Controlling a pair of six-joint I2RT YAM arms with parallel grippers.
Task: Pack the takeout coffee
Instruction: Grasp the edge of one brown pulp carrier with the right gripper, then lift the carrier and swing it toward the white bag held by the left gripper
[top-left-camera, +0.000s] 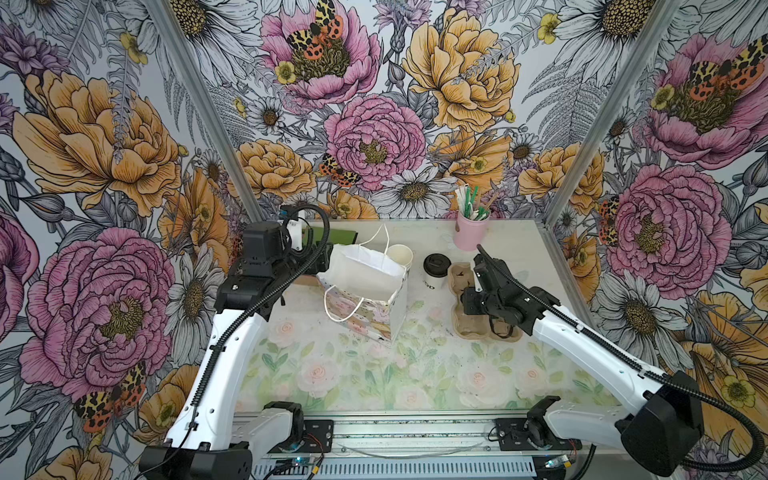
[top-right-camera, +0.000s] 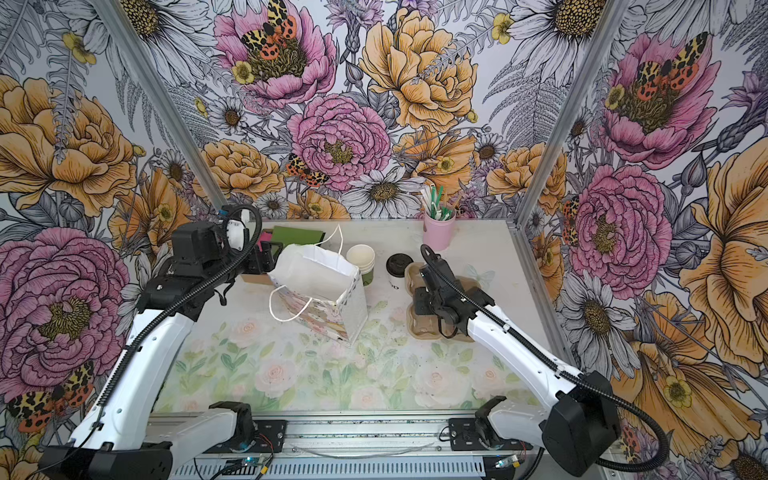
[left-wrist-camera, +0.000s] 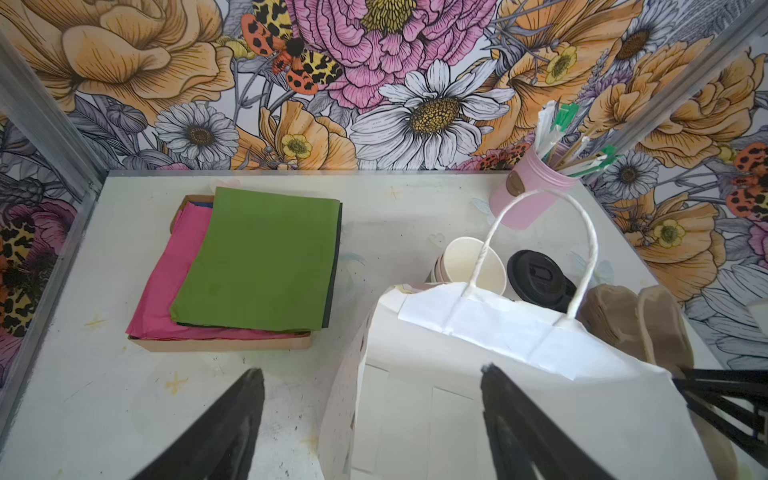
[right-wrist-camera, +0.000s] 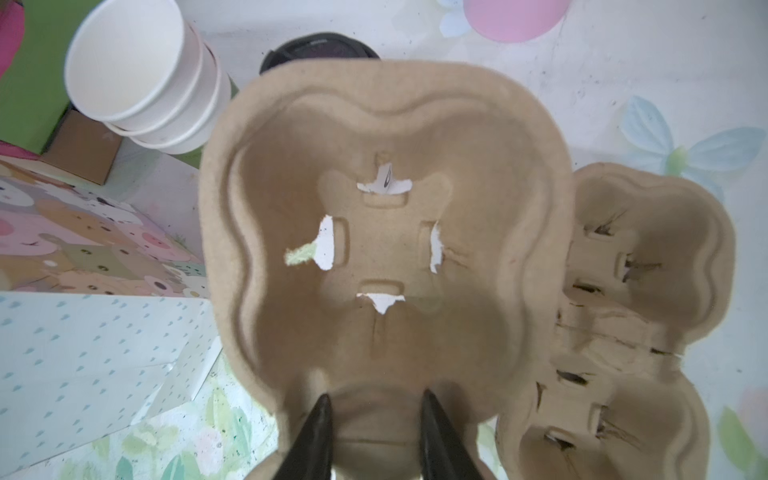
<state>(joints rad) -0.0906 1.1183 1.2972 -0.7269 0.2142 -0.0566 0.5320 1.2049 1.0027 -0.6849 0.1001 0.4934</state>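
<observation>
The takeout coffee stood upright on the bench, between bag and pulp carrier. Probably light, thin-walled and spillable: best pinched gently on the paper wall below the lid. Left jaws gaped wide at the bag; right jaws, narrow, held the carrier

Bright, even, diffuse light; shadows soft, faint beside the bag. White bag interior near washed out in both top views. Wide lens splays the frame posts toward the edges. Right wrist view: carrier close, rim blurred.
</observation>
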